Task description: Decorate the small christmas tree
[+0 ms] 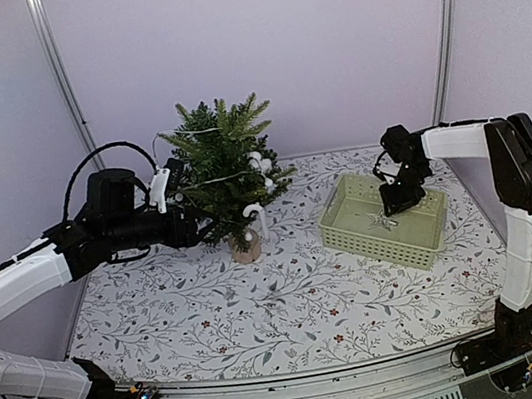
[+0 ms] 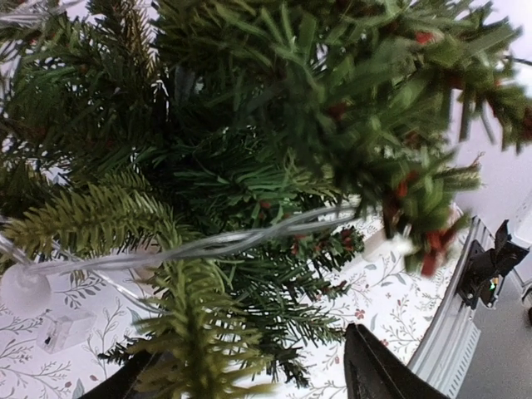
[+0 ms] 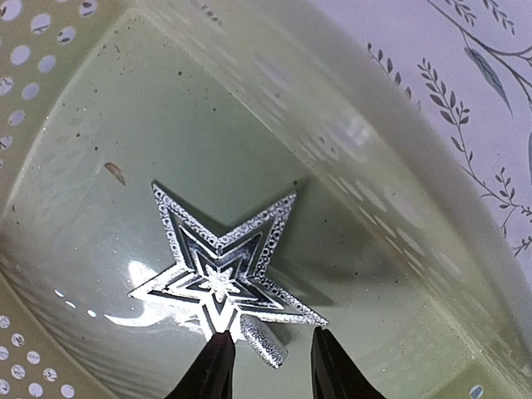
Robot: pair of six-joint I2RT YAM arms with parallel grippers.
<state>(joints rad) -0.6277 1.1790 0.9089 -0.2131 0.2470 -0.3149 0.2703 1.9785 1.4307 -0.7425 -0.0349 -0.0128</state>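
The small christmas tree stands on its tan base at the back middle of the table, with white ornaments and a light string on it. My left gripper is pushed into its lower left branches. In the left wrist view the branches and a clear light wire fill the frame, and my left gripper is open with needles between its fingers. My right gripper is down in the green basket. It is open, straddling the stem of a silver glitter star lying on the basket floor.
A white hook-shaped ornament hangs low on the tree's right side. A small clear battery box lies on the floral tablecloth under the tree. Basket walls surround the right gripper closely. The table's metal front rail is nearby.
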